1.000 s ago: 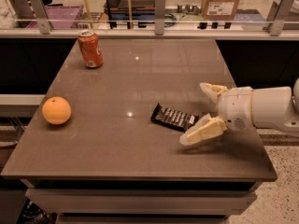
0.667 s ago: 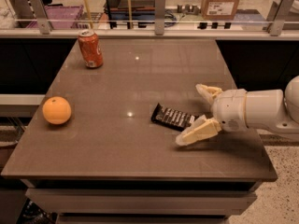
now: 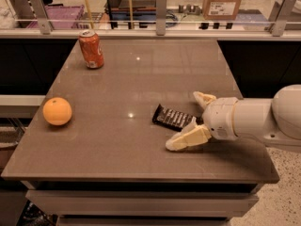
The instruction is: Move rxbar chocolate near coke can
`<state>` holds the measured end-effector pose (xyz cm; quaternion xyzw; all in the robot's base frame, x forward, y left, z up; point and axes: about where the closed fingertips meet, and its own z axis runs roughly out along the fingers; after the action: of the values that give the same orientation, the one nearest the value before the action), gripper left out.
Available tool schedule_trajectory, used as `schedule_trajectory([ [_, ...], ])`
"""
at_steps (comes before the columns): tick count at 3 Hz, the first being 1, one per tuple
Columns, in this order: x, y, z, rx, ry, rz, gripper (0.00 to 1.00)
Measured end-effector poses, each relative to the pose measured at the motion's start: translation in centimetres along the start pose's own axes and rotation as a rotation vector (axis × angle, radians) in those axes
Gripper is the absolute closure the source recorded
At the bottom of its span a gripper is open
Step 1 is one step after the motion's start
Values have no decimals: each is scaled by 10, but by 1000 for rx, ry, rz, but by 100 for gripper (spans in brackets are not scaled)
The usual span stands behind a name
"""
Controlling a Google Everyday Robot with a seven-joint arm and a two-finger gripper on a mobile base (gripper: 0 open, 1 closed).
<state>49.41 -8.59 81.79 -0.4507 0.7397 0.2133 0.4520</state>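
The rxbar chocolate (image 3: 172,118), a flat black bar with white lettering, lies on the brown table (image 3: 117,145) right of centre. The coke can (image 3: 91,49), orange-red with a silver top, stands upright at the far left of the table. My gripper (image 3: 188,121) comes in from the right on a white arm, low over the table. It is open, with one cream finger (image 3: 203,99) behind the bar's right end and the other finger (image 3: 187,139) in front of it. The bar's right end lies between the fingers.
A round orange fruit (image 3: 57,111) sits near the table's left edge. A rail with metal posts (image 3: 161,6) runs behind the table's far edge, with boxes and shelves beyond it. The table's front edge is close below the gripper.
My gripper has moved left, so its open fingers now straddle the bar's right end. The bar, the can and the orange have not moved.
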Motion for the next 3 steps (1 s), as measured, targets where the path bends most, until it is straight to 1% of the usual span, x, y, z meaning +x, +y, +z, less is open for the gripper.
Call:
schedule_trajectory([
  [1, -1, 1, 1, 4, 2, -1, 16],
  [2, -3, 2, 1, 3, 2, -5, 39],
  [3, -5, 4, 2, 1, 3, -11, 71],
])
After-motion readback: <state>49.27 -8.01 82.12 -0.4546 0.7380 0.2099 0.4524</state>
